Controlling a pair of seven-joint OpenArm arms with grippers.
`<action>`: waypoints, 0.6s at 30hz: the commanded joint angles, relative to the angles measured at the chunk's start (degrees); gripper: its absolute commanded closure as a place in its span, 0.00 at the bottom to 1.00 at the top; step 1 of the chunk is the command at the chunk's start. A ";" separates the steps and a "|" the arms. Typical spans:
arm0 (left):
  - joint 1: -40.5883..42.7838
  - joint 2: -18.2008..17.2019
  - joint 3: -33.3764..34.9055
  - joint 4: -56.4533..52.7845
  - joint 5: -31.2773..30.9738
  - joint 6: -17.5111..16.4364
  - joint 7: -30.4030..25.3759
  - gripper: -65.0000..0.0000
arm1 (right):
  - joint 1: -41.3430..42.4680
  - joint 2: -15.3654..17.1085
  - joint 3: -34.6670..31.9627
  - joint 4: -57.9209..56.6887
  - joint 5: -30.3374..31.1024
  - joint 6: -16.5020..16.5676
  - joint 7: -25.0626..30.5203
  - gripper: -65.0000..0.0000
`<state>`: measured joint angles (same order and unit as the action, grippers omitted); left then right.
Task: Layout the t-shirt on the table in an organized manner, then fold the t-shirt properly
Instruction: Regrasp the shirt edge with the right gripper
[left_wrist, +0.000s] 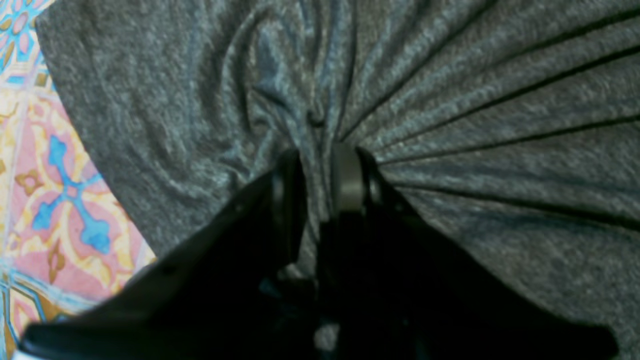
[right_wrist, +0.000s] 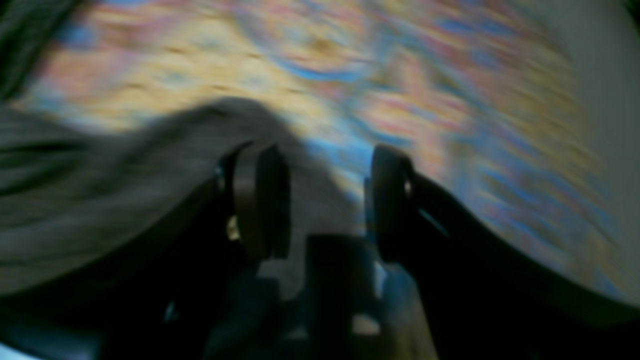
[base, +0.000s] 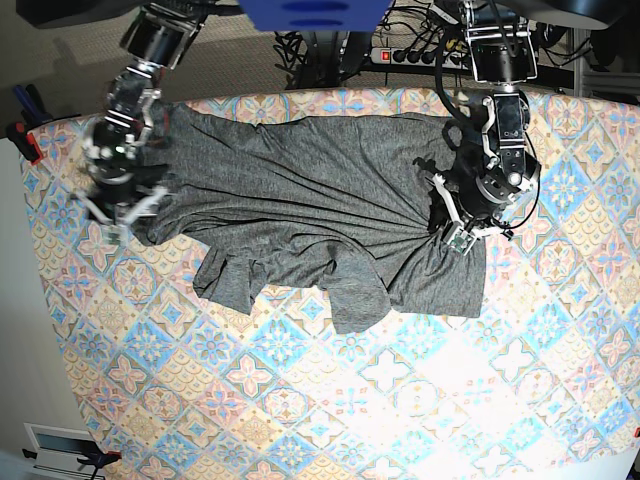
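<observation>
- Clearly, the laying-out step is the one in hand: the large heathered dark-grey short-sleeved t-shirt (base: 310, 210) of thin soft fabric is lying across the far half of the wide table (base: 400, 400) with its pastel diamond-tile floral cloth, reaching nearly to the far edge, and it is lying crumpled, not flat.
- In the base view, creases are fanning out from the end of the garment nearer that view's right edge, while a loose flap is folding over itself near the table's middle and a bunched part is sitting toward the left edge.
- The left gripper (left_wrist: 320, 175) is pinching a gathered ridge of the grey fabric between nearly closed black fingers (left_wrist: 347, 180); pleats are radiating from that pinch in the left wrist view.
- The right gripper (right_wrist: 325, 200) is hovering at the shirt's opposite end, beside the table's left edge in the base view, with its jaws standing apart and nothing between them; the fabric's edge is lying just beside one finger (right_wrist: 260, 200).
- The right wrist view is blurring heavily, so whether that finger is touching the cloth cannot be told.
- As a judgement, folding is not yet possible; the next move is probably calling for the right gripper to close on the near hem or shoulder, so both arms can pull apart and draw the creases out.
- Care is needed, since thin fabric may slip from a shallow pinch.
</observation>
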<state>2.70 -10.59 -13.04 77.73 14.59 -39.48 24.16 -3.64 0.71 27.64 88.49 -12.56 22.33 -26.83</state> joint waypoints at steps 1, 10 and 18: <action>2.27 -0.71 0.07 -1.65 9.98 -0.52 12.89 0.82 | 0.43 0.74 0.19 0.52 0.12 -0.57 0.94 0.56; 2.18 -0.71 0.07 -1.65 9.98 -0.52 13.24 0.82 | 0.69 0.74 0.01 -6.69 0.12 -0.57 5.69 0.56; 2.27 -0.71 0.07 -1.56 9.98 -0.52 13.33 0.82 | 0.52 0.74 0.01 -13.89 0.12 -0.48 9.38 0.56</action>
<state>2.70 -10.59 -13.02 77.73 14.59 -39.44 24.25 -3.22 1.74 28.03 75.35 -9.82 21.30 -12.40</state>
